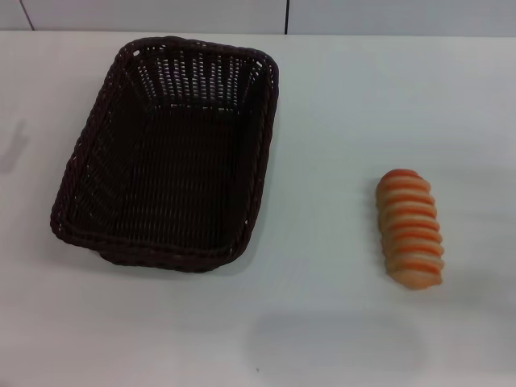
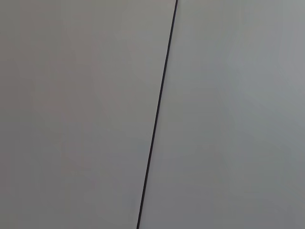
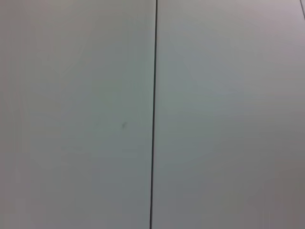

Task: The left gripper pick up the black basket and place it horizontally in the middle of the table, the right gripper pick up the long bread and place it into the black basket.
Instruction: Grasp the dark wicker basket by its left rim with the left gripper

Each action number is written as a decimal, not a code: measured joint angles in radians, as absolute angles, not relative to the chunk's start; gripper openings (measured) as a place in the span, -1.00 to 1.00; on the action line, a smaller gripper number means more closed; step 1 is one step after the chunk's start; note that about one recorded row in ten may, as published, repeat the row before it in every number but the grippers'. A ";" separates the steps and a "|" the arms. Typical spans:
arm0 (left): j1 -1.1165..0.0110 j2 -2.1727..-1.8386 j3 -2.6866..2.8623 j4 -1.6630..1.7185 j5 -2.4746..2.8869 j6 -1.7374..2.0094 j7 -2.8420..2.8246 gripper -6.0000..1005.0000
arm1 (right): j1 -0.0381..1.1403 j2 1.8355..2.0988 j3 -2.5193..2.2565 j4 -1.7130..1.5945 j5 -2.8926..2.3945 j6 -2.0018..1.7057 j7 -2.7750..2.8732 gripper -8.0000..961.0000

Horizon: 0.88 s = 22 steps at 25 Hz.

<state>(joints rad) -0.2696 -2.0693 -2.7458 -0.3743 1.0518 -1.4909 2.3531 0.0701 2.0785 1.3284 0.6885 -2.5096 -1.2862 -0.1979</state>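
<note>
The black basket (image 1: 165, 153) stands on the white table (image 1: 330, 105) at the left of the head view, its long side running away from me and slightly tilted, and it is empty. The long bread (image 1: 409, 228), pale with orange-red stripes, lies on the table at the right, lengthwise away from me. Neither gripper shows in any view. Both wrist views show only a plain grey-white surface with a thin dark seam (image 2: 157, 114) (image 3: 154, 114).
The table's far edge meets a pale wall with dark seams (image 1: 286, 16) at the top of the head view. A faint shadow lies on the table at the far left (image 1: 14, 145).
</note>
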 joint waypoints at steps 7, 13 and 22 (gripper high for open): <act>-0.268 -2.069 -2.746 -0.374 1.052 -1.491 2.353 0.62 | 0.069 2.079 1.328 0.690 -2.510 -1.287 -0.198 0.14; -0.272 -2.069 -2.746 -0.363 1.053 -1.494 2.339 0.62 | 0.069 2.079 1.328 0.690 -2.510 -1.287 -0.198 0.14; -0.288 -2.063 -2.688 -0.460 1.059 -1.492 1.945 0.62 | 0.063 2.079 1.328 0.697 -2.510 -1.287 -0.198 0.14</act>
